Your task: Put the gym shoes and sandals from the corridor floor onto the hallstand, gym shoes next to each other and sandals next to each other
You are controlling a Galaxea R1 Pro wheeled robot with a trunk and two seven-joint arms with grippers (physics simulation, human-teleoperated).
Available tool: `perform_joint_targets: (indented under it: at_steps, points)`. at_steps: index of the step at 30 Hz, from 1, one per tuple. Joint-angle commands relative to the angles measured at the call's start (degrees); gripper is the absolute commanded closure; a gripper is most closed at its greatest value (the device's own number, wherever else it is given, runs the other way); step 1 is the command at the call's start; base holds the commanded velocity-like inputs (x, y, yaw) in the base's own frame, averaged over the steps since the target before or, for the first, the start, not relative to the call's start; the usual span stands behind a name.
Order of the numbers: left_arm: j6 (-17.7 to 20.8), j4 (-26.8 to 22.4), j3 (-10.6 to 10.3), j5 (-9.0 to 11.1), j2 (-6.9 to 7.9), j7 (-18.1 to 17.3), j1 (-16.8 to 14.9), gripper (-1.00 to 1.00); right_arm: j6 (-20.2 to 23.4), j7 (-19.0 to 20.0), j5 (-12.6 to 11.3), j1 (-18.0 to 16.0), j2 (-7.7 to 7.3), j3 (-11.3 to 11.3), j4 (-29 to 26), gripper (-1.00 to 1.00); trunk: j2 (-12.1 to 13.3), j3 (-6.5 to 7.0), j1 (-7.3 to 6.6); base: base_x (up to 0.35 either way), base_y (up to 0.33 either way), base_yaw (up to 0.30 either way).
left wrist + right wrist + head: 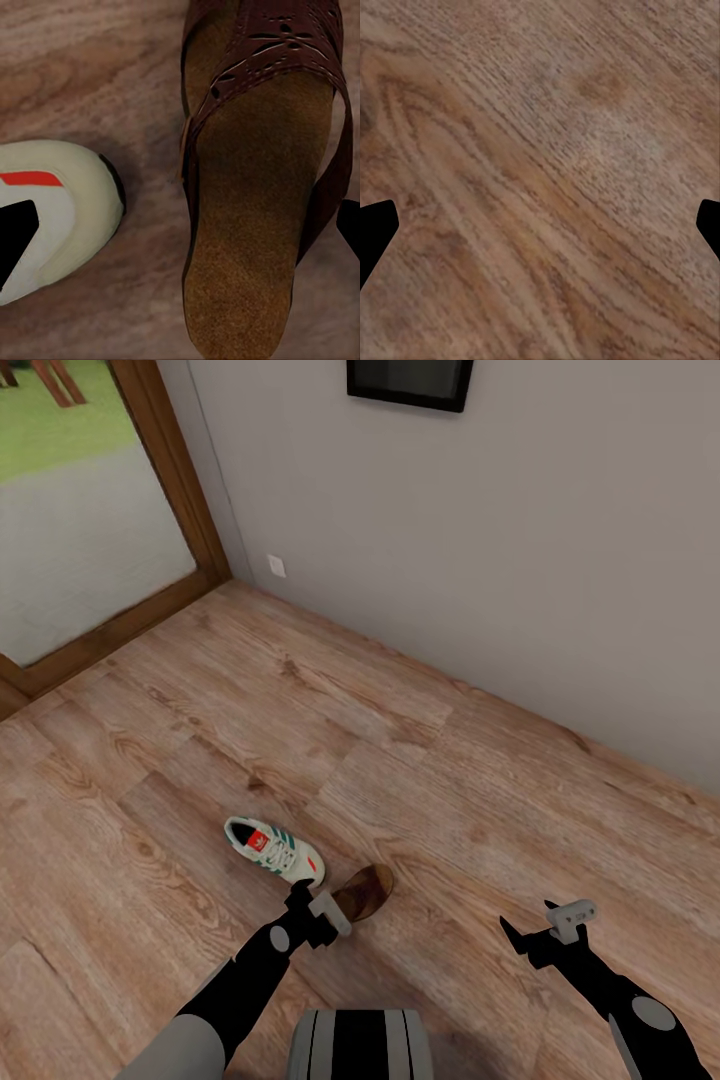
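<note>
White gym shoe [274, 849] and brown sandal [365, 892] lie near each other on the corridor floor [420, 780].

No legible txt. Gym shoe [274, 849] red tongue patch: white logo mark, unreadable.

Matt wood-grain floor [420, 760] — perforated leather sandal [255, 150], rough suede-like footbed.
</note>
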Motion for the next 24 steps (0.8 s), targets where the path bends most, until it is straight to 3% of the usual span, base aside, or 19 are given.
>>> perform_joint_targets:
  at_steps: [1, 13, 24]
  points:
    - [0.3, -0.1, 0.0, -0.4, -0.02, -0.2, 0.0, -1.0, 0.1, 0.3, 0.5, 0.0, 0.03, -0.1, -0.1, -1.0, 0.0, -0.03, -0.01, 0.013, 0.0, 0.0]
    - [0.4, -0.1, -2.0, -0.3, -0.05, -0.1, 0.1, -1.0, 0.1, 0.3, 0.5, 0.0, 0.03, -0.1, -0.1, -1.0, 0.0, -0.03, -0.01, 0.003, 0.0, 0.0]
    - [0.6, -0.1, -2.4, -0.3, -0.2, -0.2, 0.2, -1.0, 0.1, 0.3, 0.5, 0.0, 0.03, -0.1, -0.2, -1.0, 0.0, -0.03, -0.01, 0.0, 0.0, 0.0]
